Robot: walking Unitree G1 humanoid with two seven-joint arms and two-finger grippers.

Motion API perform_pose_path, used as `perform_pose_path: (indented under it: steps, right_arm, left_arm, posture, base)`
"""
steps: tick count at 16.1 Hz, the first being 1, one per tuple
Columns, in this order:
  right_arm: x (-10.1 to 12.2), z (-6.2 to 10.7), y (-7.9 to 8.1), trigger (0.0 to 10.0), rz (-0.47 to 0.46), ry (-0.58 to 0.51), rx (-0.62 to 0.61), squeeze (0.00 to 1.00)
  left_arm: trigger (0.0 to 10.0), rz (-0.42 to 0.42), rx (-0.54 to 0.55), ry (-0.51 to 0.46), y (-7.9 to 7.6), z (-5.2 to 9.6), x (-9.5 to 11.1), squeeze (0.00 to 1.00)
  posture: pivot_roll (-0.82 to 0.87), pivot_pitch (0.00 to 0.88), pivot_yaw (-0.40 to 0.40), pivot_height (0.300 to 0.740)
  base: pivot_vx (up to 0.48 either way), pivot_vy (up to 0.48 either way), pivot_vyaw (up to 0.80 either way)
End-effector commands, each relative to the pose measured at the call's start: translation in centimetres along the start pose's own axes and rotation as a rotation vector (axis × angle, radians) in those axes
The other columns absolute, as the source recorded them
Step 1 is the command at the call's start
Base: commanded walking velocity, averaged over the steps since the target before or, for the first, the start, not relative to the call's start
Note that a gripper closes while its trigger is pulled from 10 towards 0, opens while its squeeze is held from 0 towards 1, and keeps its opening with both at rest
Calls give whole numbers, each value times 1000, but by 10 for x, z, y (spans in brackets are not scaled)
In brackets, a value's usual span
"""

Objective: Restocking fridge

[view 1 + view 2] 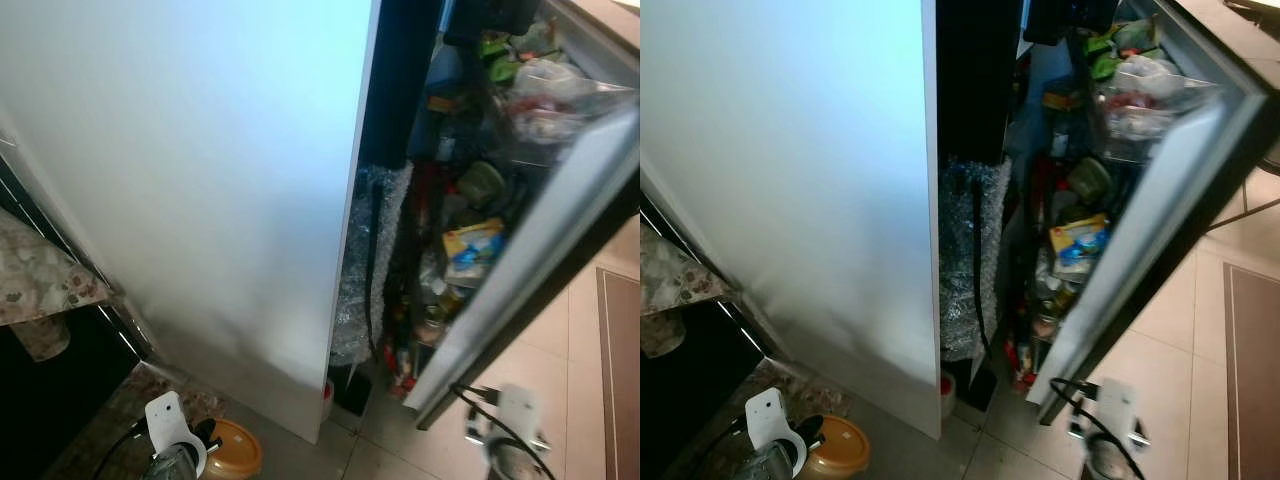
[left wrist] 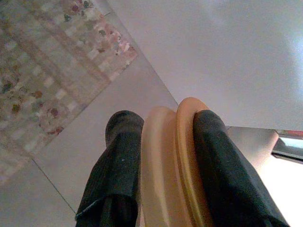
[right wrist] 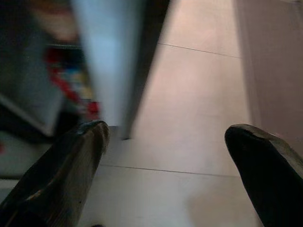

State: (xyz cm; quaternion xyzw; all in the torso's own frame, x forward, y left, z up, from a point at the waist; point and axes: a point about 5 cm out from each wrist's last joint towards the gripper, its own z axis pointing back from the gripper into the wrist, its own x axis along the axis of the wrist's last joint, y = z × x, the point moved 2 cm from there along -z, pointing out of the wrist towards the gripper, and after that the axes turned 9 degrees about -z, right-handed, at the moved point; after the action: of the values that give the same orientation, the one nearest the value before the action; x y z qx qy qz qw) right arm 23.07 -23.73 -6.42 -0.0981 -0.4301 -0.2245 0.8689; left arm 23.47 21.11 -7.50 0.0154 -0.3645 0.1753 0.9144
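In the head views, your left gripper [image 1: 190, 445] sits low at the left, clamped on an orange jar [image 1: 232, 450]. Above and ahead of it stands the white fridge side [image 1: 200, 180]. To that gripper's right, the open fridge door [image 1: 520, 270] swings outward, its shelves packed with bottles and packets; a yellow packet [image 1: 472, 245] lies mid-door and a clear bag [image 1: 555, 95] near the top. A bubble-wrapped bundle [image 1: 365, 260] stands in the gap between the fridge side and the door. Your right gripper [image 1: 510, 435] hangs just below the door's lower corner, blurred, over the tiled floor [image 1: 570, 400].

In the left wrist view, the two black fingers [image 2: 116, 161] press the jar [image 2: 168, 165] from both sides, holding it on edge. Beyond the fingertips you see the fridge side [image 2: 213, 52] and a floral cloth [image 2: 52, 61].

In the right wrist view, the fingers [image 3: 71, 165] are spread wide with nothing between them. Past the fingertips, the door edge [image 3: 111, 61] rises from the floor [image 3: 189, 118].
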Motion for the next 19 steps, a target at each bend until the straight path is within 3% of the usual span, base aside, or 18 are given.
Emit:
perform_pose_path:
  steps: [1,2,4,7,9,11,19]
  right_arm:
    - [5,-1,14,10000,6,-5,72,0]
    - [2,0,30,10000,-7,24,161,0]
    - [-14,6,39,10000,41,87,238,0]
    - [-60,21,22,10000,167,257,230,0]
    - [-70,25,17,10000,225,302,235,0]
    - [-71,26,18,10000,159,293,217,0]
    - [-67,25,23,10000,166,278,232,0]
  left_arm:
    - [10000,-16,1,-2,0,0,0,0]
    - [10000,-19,1,3,1,0,-1,0]
    - [10000,-32,3,15,2,1,-4,0]
    - [10000,-29,23,22,7,1,-5,0]
    - [10000,-30,27,26,8,1,-7,0]
    - [10000,-35,26,34,8,2,-10,0]
    - [10000,-71,21,44,9,3,-13,0]
  posture:
    - [34,0,-3,740]
    - [34,0,-3,740]
    - [31,0,-4,740]
    - [45,0,-8,740]
    - [48,0,-8,740]
    - [40,0,-2,740]
    - [43,0,-2,740]
  base:
    - [0,0,0]
    - [0,0,0]
    - [0,0,0]
    - [0,0,0]
    - [0,0,0]
    - [0,0,0]
    - [0,-32,0]
